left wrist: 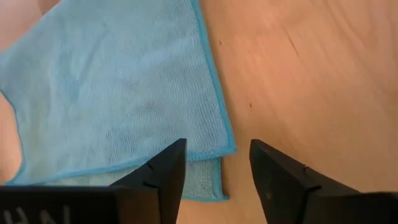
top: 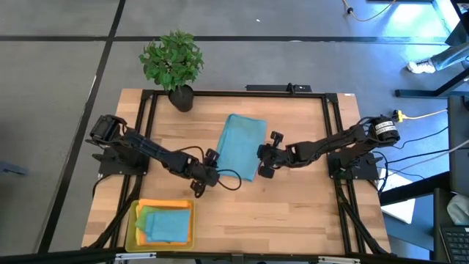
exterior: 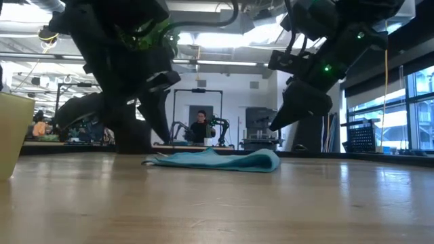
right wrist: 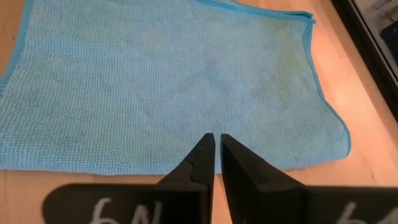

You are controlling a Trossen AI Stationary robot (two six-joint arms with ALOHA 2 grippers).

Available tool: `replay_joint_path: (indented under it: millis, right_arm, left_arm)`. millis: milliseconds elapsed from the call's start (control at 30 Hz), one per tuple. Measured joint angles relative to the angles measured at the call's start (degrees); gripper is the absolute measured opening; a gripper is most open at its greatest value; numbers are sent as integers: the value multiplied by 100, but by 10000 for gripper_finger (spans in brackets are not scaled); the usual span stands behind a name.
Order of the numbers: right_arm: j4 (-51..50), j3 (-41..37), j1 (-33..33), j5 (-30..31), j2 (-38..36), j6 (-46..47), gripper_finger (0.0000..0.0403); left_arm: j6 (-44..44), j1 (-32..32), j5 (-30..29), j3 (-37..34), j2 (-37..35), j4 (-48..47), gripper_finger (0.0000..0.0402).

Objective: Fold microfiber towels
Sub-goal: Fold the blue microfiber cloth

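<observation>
a teal-blue microfiber towel (top: 242, 145) lies folded in two on the pale wood-grain table (top: 293, 213), a soft oblong near the middle, its nubbly weave and stitched hem plain in my wrist views. one layer sits a little short of the one under it at the near corner, so a strip of the lower layer shows. my left gripper (left wrist: 216, 167) hangs just over that corner with its two dark wedge-shaped fingers spread apart and nothing between them. my right gripper (right wrist: 216, 154) hovers above the towel's opposite long edge, fingers pressed nearly together on nothing. at the table's front left corner a rigid yellow tray (top: 132, 233) holds more cloths, a teal one (top: 167, 226) on top with orange and green edges peeking out. a potted plant (top: 173, 64) stands at the back.
</observation>
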Motion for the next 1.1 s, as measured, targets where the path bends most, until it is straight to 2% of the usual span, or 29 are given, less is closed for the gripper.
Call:
replay_joint_path:
  millis: [767,933,1100]
  right_arm:
    - [92,0,0,0,2,28,29]
    - [90,0,0,0,2,122,29]
    - [90,0,0,0,2,122,29]
  left_arm:
    - [409,181,66,15,435,263,167]
    - [499,177,85,11,433,259,146]
    - [565,177,123,5,434,243,103]
